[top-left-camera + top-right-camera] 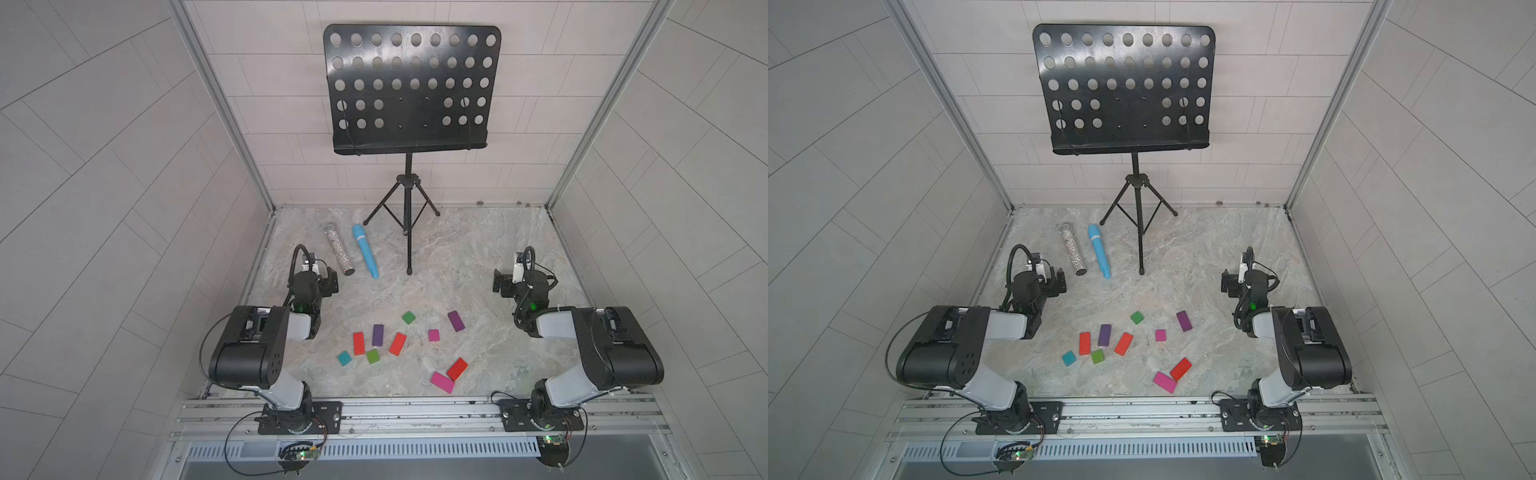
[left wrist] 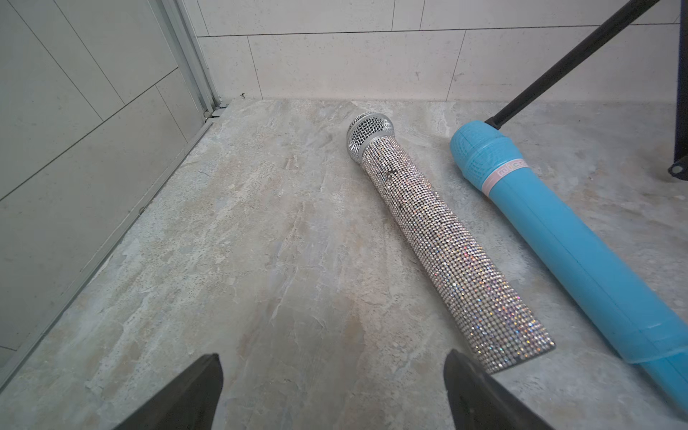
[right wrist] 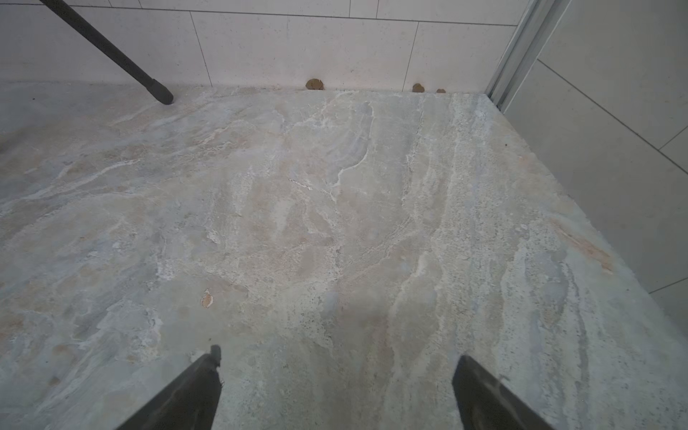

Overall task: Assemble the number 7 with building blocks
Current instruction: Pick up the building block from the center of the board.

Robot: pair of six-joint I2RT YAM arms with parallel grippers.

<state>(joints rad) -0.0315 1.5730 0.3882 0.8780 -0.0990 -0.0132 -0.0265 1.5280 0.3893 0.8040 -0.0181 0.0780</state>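
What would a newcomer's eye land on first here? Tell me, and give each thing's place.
The tall black perforated music stand dominates the back of the table. Nearer the arms, between them, colourful building blocks lie scattered, not yet forming a 7. Beside the stand's legs, a glittery silver microphone and a blue microphone lie side by side, just ahead of the open left gripper.

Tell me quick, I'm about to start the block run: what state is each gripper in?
Left gripper: open, holding nothing.
Right gripper: open, holding nothing.
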